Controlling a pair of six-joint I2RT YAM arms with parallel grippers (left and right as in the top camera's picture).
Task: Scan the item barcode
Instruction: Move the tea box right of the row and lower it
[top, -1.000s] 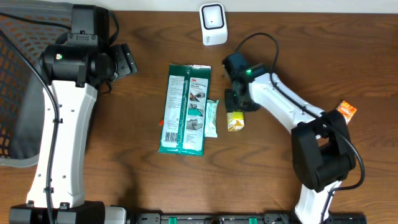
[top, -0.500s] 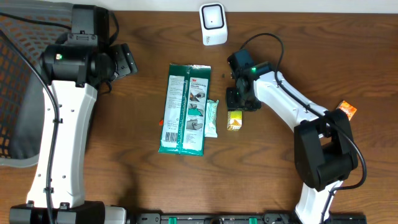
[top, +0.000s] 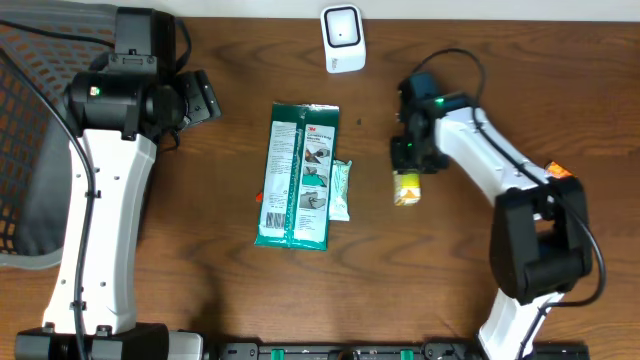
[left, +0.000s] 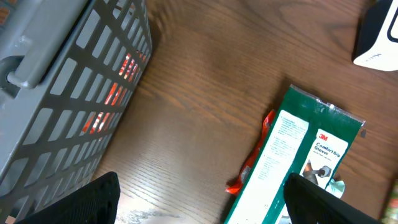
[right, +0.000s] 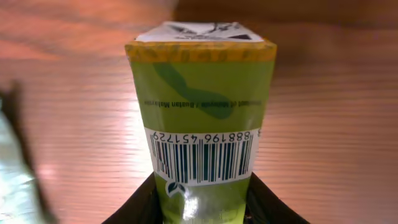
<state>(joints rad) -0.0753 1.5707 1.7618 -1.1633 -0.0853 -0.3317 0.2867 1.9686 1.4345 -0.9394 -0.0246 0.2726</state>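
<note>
Gripping glossy green boxy carton (right: 200, 106), right fingers (right: 144, 202) clenched; left fingers (left: 93, 199) spread wide

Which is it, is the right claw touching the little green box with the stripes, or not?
Touching. The right wrist view shows the right gripper with its dark fingers pressed against both sides of the green box, with no gap.

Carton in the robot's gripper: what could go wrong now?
The right gripper holds the carton only by one end, so it might slip out. The barcode faces the wrist camera, not the scanner; unless the carton gets turned, the scan could miss.
</note>
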